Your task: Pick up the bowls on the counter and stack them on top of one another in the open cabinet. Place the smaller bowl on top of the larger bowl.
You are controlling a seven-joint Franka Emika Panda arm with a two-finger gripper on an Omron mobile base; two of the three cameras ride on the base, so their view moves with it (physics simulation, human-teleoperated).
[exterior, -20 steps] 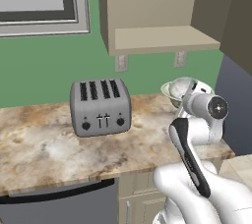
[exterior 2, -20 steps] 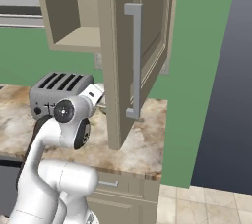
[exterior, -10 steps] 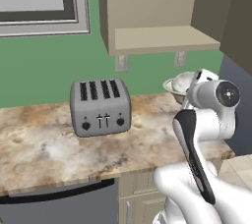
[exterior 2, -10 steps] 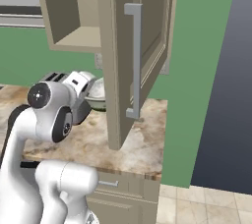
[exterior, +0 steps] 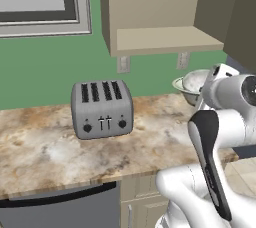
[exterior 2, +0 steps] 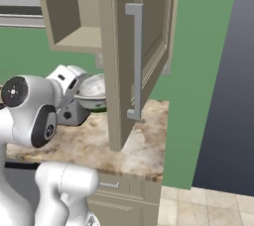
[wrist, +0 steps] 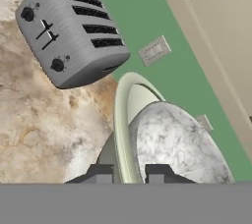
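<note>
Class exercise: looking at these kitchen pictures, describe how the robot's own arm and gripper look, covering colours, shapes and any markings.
The arm is built of glossy white rounded tube segments meeting at bulky round joints. A long black rounded strip runs along one link, and grey circular caps with small dots cover the joint ends. The gripper ends in two small dark grey blocky fingertips. No loose cables or lettering are visible.

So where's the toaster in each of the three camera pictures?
Left base view: toaster left of centre on the counter.
Right base view: mostly hidden behind the arm; a grey sliver at left.
Hand view: upper left, tilted.
Shared landmark: the bowls beside it.
</note>
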